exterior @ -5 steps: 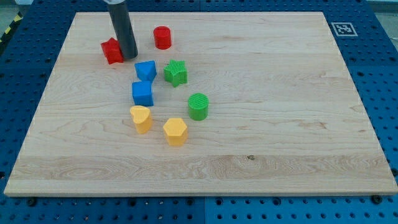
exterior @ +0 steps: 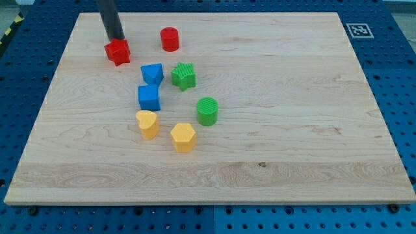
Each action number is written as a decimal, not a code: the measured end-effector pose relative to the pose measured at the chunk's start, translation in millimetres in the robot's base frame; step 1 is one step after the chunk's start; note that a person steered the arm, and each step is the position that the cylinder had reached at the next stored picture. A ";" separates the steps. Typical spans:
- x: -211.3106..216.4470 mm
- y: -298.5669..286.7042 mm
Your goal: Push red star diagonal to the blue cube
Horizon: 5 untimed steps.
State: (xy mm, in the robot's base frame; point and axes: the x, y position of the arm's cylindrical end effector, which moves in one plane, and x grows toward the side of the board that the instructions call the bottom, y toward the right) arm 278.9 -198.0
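The red star [exterior: 117,51] lies near the board's top left. My tip [exterior: 116,38] stands just behind it, toward the view's top, touching or nearly touching its upper edge. The blue cube [exterior: 149,97] sits lower and to the right of the star. A second blue block [exterior: 152,73] with a slanted shape lies just above the cube, between it and the star.
A red cylinder [exterior: 169,39] stands right of the star. A green star [exterior: 184,75] and a green cylinder [exterior: 207,110] lie right of the blue blocks. Two yellow blocks [exterior: 147,123] [exterior: 183,137] lie below the cube. The wooden board [exterior: 292,117] rests on a blue pegboard.
My tip has moved from the star's right side up and to the left, now behind the star. The red star has stayed about where it was.
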 end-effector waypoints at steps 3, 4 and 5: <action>33.4 0.0; 34.7 0.0; 23.7 1.0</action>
State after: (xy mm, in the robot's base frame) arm 302.6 -197.0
